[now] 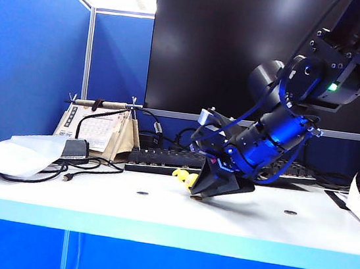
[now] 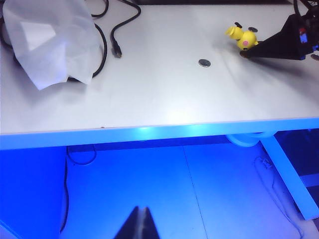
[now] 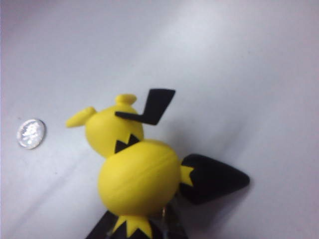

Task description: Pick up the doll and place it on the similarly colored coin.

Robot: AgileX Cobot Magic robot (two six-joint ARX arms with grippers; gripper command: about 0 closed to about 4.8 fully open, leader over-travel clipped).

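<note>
The yellow doll (image 3: 132, 167) with black pointed tips lies low over the white table (image 1: 59, 198), near its middle, in front of the keyboard. My right gripper (image 3: 137, 229) is shut on one of the doll's ears and slants down to the tabletop (image 1: 200, 193). The left wrist view shows the doll (image 2: 242, 37) with its pink cheek spot beside that black gripper (image 2: 245, 53). A small dark disc lies right at those tips; I cannot tell its colour. No coin of the doll's colour shows plainly. My left gripper (image 2: 142, 213) is shut and empty, out past the table's front edge, over the floor.
Grey coins lie on the table: one left of the doll (image 1: 142, 192), one to the right (image 1: 290, 212), one close by it (image 3: 31, 133). A keyboard (image 1: 157, 159) and monitor (image 1: 244, 50) stand behind. A white bag (image 2: 47, 40) and black cables (image 2: 115, 30) lie left.
</note>
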